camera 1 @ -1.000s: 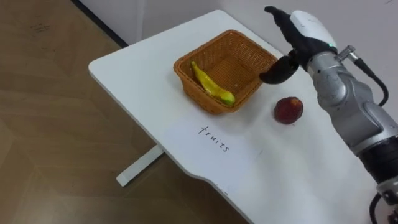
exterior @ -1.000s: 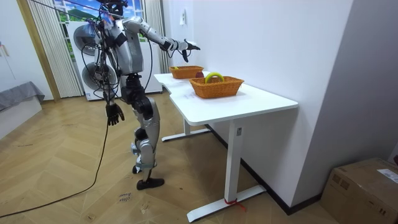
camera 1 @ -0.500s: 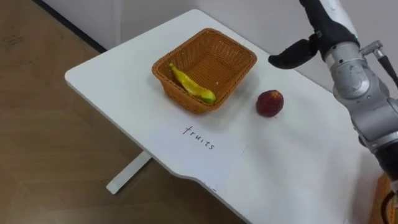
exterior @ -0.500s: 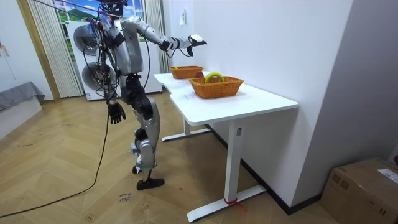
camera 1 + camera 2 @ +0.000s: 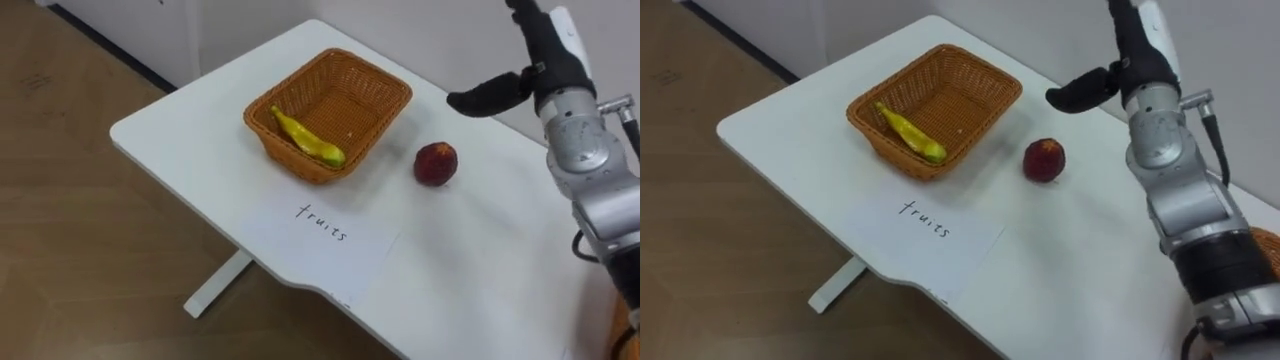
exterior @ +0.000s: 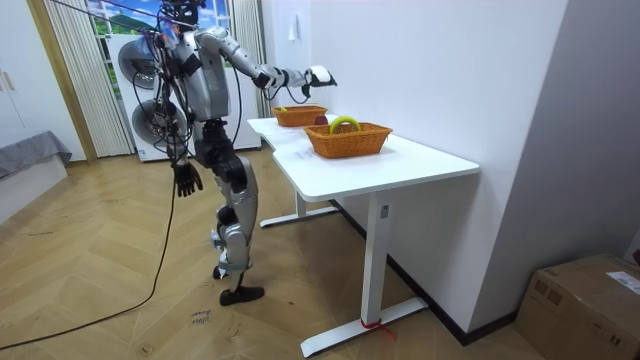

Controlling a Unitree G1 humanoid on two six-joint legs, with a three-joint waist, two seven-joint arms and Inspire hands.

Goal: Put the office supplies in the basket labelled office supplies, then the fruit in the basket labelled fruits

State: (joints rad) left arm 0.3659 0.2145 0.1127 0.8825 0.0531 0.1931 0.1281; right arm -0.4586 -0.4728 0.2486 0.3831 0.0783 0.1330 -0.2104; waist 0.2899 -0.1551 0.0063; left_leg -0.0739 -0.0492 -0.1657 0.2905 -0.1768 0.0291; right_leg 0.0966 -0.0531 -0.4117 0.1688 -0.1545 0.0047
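A brown wicker basket stands at the far left end of the white table with a yellow banana lying in it. A red apple rests on the table just right of the basket. My right hand is raised above the table beyond the apple, open and holding nothing, its dark thumb pointing left. In the room view that hand hovers high over the far basket, while my left hand hangs open at my side.
A paper sheet marked "fruits" lies in front of the basket. A second wicker basket holding a yellow-green thing stands nearer the table's middle. The wall runs along the table's far side. I stand at the table's long front side, by a washing machine.
My right hand has risen from beside the basket's rim and moved away to the right, higher over the table. The head camera has shifted a little.
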